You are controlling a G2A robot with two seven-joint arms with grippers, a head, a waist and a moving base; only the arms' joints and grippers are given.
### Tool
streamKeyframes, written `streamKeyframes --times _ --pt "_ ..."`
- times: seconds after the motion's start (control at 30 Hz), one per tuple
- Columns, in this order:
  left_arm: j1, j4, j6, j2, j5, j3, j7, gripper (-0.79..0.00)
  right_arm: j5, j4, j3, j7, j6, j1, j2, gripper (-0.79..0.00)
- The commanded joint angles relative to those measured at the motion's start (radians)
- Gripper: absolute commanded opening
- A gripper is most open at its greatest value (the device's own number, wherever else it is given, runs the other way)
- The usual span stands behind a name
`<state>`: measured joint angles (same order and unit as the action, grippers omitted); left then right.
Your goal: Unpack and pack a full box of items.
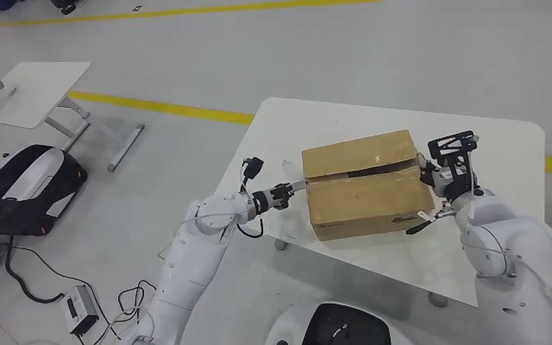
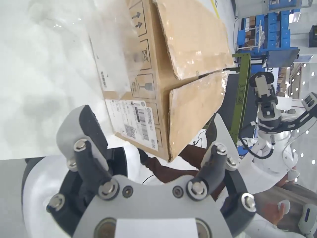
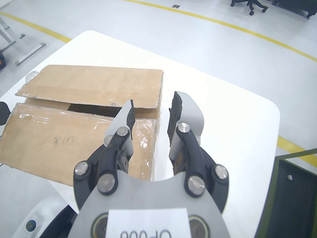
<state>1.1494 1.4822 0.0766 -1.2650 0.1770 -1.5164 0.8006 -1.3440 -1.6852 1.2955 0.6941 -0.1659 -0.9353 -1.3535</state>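
Black ribbed rubber lines the pads [image 3: 173,115] of the right jaws, which stand apart and released on bright metal fingers with dark links and round bolt heads. One finger hangs over the top of the box [image 3: 74,134] and the other just past its end wall, so the end edge runs between them; whether either touches the cardboard I cannot tell. The left jaws are likewise spread wide and grip nothing, with the opposite end of the box close ahead between their fingers. That box is a long rectangular carton of plain brown corrugated cardboard, lying flat near the middle of the worktop [image 1: 483,250]. Its two top flaps are folded down but not sealed, and a dark gap [image 3: 94,108] shows between them. The far flap [image 3: 94,82] has glossy clear tape along its ragged, torn edge. The near flap [image 3: 37,134] is wrapped in glossy clear tape [image 3: 146,134] that wrinkles and catches the light, and it carries a few handwritten marks. White labels [image 2: 135,122] with barcodes are stuck low on the end facing the left jaws, beside a column of printed handling symbols. Smooth and white, the worktop has rounded corners, and beyond it lies a pale shiny floor [image 1: 345,60] crossed by yellow lines.
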Motion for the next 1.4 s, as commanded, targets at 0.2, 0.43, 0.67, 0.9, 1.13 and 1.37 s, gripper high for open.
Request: streamKeyframes --times 0.2,0.43,0.67,0.9,1.13,1.37 --pt "-0.09 -0.163 -0.037 -0.013 -0.065 0.032 -0.189 0.0 0.005 -0.015 0.018 -0.004 0.003 -0.021 0.005 -0.456" --pt "-0.161 -0.318 -0.059 -0.022 -0.101 0.068 -0.246 0.0 0.006 -0.023 0.022 -0.006 0.005 -0.029 0.008 -0.456" --pt "-0.203 -0.417 -0.077 -0.032 -0.163 0.102 -0.249 0.0 0.005 -0.025 0.022 -0.004 0.006 -0.03 0.01 -0.468" --pt "-0.239 -0.481 -0.129 -0.036 -0.225 0.112 -0.219 -0.785 0.005 -0.025 0.021 0.001 0.007 -0.033 0.013 -0.465" --pt "-0.255 -0.511 -0.168 -0.034 -0.266 0.105 -0.207 -0.785 0.004 -0.023 0.017 0.002 0.008 -0.03 0.014 -0.48" --pt "-0.253 -0.521 -0.179 -0.028 -0.28 0.093 -0.212 -0.785 0.007 0.013 -0.012 -0.03 0.014 0.014 0.01 -0.591"
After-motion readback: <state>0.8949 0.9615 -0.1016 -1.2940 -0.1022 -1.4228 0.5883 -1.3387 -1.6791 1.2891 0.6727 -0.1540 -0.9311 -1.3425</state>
